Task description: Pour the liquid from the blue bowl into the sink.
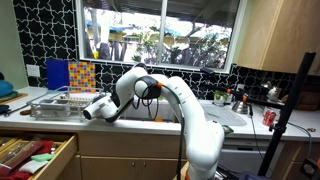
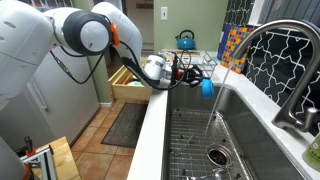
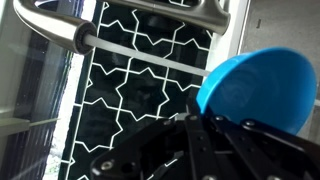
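Right now gripper has jaws clamped on rim of blue bowl, held tipped on edge above sink in an exterior view, w/ curved faucet off to one side.

The blue bowl hangs above the sink, with the faucet along the sink's right edge.
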You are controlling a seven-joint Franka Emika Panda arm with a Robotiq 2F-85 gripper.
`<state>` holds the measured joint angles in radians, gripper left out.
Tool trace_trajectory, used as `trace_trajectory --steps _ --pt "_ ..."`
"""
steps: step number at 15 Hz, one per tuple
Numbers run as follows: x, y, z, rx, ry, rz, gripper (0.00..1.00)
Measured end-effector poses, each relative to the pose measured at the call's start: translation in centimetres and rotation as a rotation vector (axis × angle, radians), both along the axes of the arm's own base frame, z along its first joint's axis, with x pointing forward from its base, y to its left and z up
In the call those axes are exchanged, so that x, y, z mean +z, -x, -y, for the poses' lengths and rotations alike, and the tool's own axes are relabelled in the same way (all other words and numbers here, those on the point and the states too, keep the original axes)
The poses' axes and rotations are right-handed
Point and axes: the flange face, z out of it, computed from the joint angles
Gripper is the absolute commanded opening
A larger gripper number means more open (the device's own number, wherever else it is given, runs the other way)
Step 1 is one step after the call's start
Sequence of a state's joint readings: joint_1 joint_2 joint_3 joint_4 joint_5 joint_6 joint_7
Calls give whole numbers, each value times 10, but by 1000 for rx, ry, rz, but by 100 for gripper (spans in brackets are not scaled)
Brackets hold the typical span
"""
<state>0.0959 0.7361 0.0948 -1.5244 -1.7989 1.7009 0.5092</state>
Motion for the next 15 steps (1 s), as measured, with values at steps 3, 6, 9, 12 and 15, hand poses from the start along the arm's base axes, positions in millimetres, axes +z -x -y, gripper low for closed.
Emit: trace_trajectory --steps 3,6,9,12,15 --pt "-1 1 6 -5 26 -36 4" --pt "-2 0 18 -10 68 -57 4" --pt "-2 -1 31 -18 115 -67 4" --pt "-5 1 38 -27 132 -75 4" --pt "-8 2 38 -29 137 -82 4"
